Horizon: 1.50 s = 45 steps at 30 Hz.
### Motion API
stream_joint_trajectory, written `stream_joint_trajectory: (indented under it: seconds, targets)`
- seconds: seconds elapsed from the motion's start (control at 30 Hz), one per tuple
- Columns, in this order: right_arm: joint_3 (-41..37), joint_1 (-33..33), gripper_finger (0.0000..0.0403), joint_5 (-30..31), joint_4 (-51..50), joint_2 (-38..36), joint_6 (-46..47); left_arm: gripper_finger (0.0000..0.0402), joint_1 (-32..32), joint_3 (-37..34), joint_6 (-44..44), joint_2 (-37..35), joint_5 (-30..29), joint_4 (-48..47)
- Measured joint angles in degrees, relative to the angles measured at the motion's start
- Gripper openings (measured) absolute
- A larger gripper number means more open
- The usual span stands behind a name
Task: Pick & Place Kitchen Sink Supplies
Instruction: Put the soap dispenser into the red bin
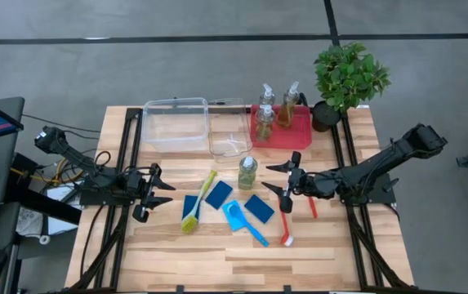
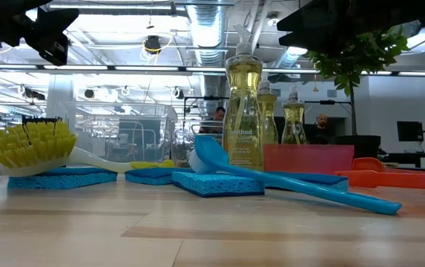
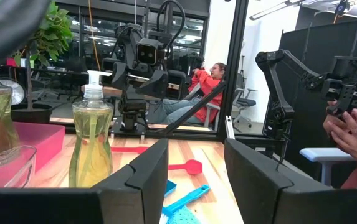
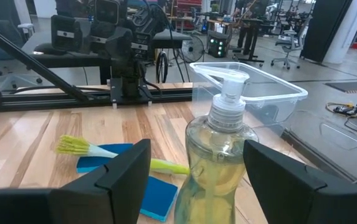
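Note:
One clear pump bottle [image 1: 247, 173] of yellow-green liquid stands upright on the wood table, also in the right wrist view [image 4: 218, 168] and low view [image 2: 243, 111]. My right gripper [image 1: 279, 180] is open just right of it, level, fingers pointing at it, touching nothing. Three more bottles [image 1: 276, 106] stand in the red tray [image 1: 303, 131]. Four blue sponges [image 1: 219, 193] lie flat mid-table. A green brush [image 1: 199, 202] rests its head on the left sponge [image 1: 191, 206]. A blue brush [image 1: 243, 220] and a red brush [image 1: 287, 224] lie flat. My left gripper [image 1: 156, 192] is open and empty at the left.
Two clear plastic bins [image 1: 175, 122] [image 1: 229, 139] stand at the far side, left of the red tray. A potted green plant [image 1: 348, 77] stands at the far right corner. Bare wood lies along the near edge [image 1: 234, 261]. People show in the room beyond.

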Motion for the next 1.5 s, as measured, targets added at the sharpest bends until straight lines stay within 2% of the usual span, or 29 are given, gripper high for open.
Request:
stream_joint_trajectory:
  seconds: [0.43, 0.87, 1.1, 1.23, 1.5]
  targets:
    - [0.0, -2.4, 0.0249, -0.6, 0.0, 0.0, 0.2, 0.0158, 0.0, 0.0, 0.0, 0.0, 0.0, 0.0]
    - [0.0, -10.3, 0.0249, -12.5, 1.1, 0.1, 1.1, 0.0158, 0.0, 0.0, 0.0, 0.0, 0.0, 0.0]
    - [0.0, -14.1, 0.0249, -17.8, 5.8, 4.3, 0.6, 0.0158, 0.0, 0.0, 0.0, 0.0, 0.0, 0.0]
    - [0.0, -15.6, 0.0249, -19.6, 9.4, 6.4, 0.6, 0.0158, 0.0, 0.0, 0.0, 0.0, 0.0, 0.0]
    - [0.0, -17.6, 0.0251, -21.2, 10.0, 6.7, 0.5, 0.0158, 0.0, 0.0, 0.0, 0.0, 0.0, 0.0]
